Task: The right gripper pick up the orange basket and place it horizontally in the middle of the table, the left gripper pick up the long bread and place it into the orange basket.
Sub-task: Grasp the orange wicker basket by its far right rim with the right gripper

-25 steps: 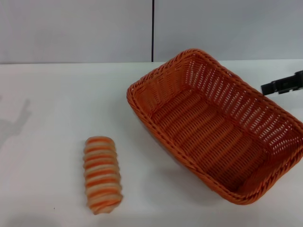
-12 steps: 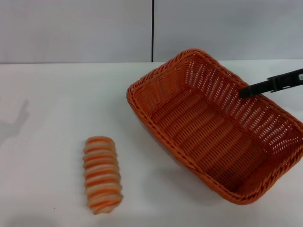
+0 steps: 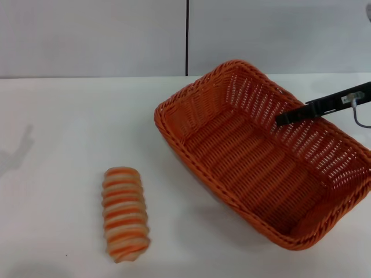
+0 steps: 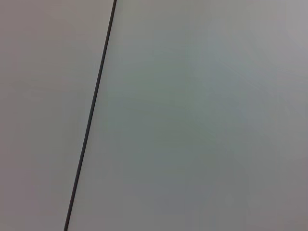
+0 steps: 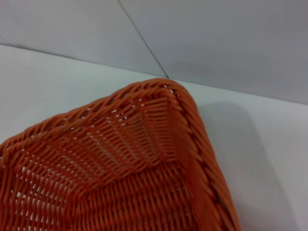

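Here you see the right gripper (image 3: pixel 282 120) reaching over the far long wall of the orange basket (image 3: pixel 255 168), which sits askew and holds nothing; only one slim finger shows, so its opening cannot be told. The long bread (image 3: pixel 123 214) lies on the table (image 3: pixel 69 133), well left of that gripper.

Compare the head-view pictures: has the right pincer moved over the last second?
Yes. The right pincer has pushed in from the table's right edge, leftward across the orange basket, whose far right rim it has now crossed to reach over the inside.
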Tool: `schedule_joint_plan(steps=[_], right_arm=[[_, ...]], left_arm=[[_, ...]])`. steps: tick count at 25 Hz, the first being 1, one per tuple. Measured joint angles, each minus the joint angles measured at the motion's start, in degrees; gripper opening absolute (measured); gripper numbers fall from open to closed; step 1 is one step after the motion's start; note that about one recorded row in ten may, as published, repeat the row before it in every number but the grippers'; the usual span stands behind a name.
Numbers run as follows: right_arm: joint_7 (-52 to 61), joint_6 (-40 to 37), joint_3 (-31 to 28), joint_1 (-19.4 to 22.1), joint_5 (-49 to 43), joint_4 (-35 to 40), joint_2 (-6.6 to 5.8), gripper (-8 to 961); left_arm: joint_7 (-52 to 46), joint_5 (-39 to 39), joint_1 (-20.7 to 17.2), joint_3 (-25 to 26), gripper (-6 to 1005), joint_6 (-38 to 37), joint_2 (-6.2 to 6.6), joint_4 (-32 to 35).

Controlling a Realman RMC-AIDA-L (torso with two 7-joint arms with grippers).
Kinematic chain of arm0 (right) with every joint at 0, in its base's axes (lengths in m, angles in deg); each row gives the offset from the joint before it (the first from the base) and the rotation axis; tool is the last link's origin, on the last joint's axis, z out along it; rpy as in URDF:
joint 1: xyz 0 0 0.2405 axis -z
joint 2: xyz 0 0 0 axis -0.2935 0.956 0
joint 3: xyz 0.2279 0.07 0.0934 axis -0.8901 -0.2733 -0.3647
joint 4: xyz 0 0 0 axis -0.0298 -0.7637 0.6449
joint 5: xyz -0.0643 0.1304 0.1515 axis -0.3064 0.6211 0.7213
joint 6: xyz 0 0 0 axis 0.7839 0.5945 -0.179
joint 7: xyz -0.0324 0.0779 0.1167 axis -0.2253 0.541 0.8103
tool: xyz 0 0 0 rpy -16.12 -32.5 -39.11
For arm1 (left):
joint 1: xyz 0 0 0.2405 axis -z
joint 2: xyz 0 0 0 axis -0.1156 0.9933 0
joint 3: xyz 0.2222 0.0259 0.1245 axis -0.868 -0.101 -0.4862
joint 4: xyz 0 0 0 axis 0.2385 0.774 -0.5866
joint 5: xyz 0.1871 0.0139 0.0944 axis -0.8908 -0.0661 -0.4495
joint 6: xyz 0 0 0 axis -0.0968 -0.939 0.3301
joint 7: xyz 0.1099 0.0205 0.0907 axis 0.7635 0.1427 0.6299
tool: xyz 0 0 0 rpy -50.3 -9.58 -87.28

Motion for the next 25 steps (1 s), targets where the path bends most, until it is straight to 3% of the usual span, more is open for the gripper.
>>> schedule_joint_plan(steps=[6,8,17,25], right_arm=[[0.0,0.8,0.1,-0.3,0.0,0.1,0.27,755],[-0.6,1.0,0.1,-0.4,0.1,0.1,0.39,564],[-2.3,0.6,0.5,-1.2,0.0,0.7,0.81,352],[-3.1,-3.5,6.5,-1.8,-0.1,6.2,0.56,139]], left_arm=[[0.1,0.0,0.2,0.1,809,0.1,-0.01,0.0],[0.1,0.0,0.3,0.2,809,0.1,-0.01,0.0],[0.1,0.4,0.7,0.3,808,0.1,-0.01,0.0],[0.0,0.4,0.9,0.3,809,0.0,-0.02,0.0]])
